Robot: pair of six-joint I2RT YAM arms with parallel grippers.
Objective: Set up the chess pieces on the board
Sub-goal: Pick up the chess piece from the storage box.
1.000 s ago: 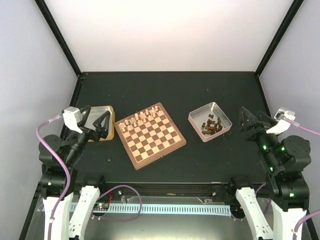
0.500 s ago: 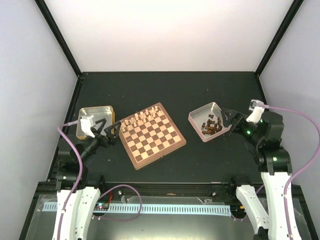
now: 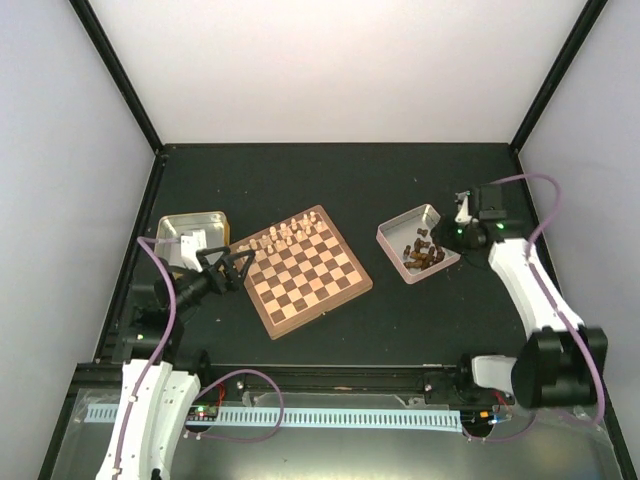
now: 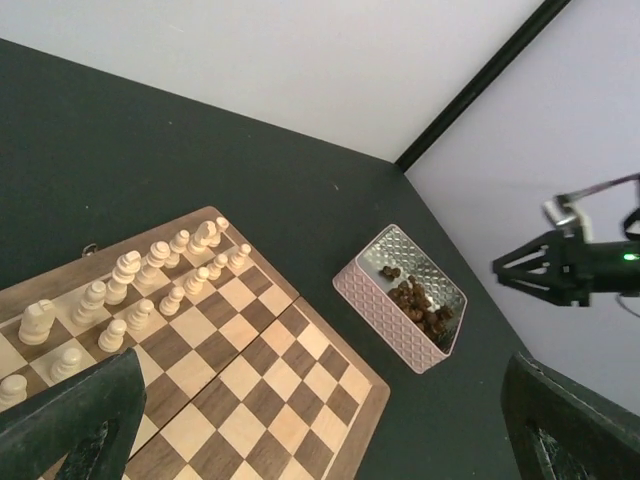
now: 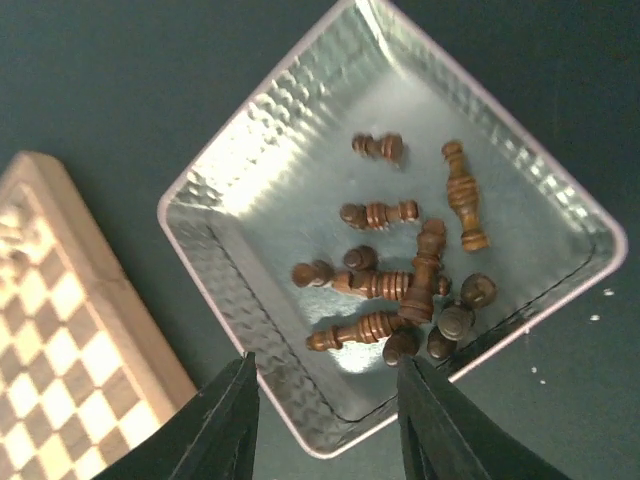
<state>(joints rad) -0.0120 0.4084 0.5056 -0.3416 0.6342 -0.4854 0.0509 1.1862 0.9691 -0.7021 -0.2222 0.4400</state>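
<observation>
Far left of the dark matte bench (image 3: 350, 180), a gold-sided tin (image 3: 172, 232) sits close to the left edge, its shiny floor catching light. Just beside it hovers the left hand (image 3: 240, 270), fingers (image 4: 75, 420) spread wide apart with nothing between them, over the left corner of the board (image 3: 318, 285).

The board is square, smooth wood with pale and dark checks and a reddish-brown rim. It lies turned at an angle, a little left of the bench's middle. The cream pieces (image 3: 283, 236) stand upright in two rows along its far-left side; they are small, rounded, turned shapes. The other squares are bare. Open bench runs all along the far edge behind the board, and a narrower strip separates it from the near edge.

Across a clear gap to the right lies the silver tin (image 3: 392, 228), pinkish outside and hammered and glinting inside, well short of the right edge. The dark pieces (image 5: 400, 285) lie tumbled on their sides, clustered toward one corner.

The right hand (image 5: 325, 370) hangs above the tin's edge, black fingers (image 5: 228, 420) apart and gripping nothing.
</observation>
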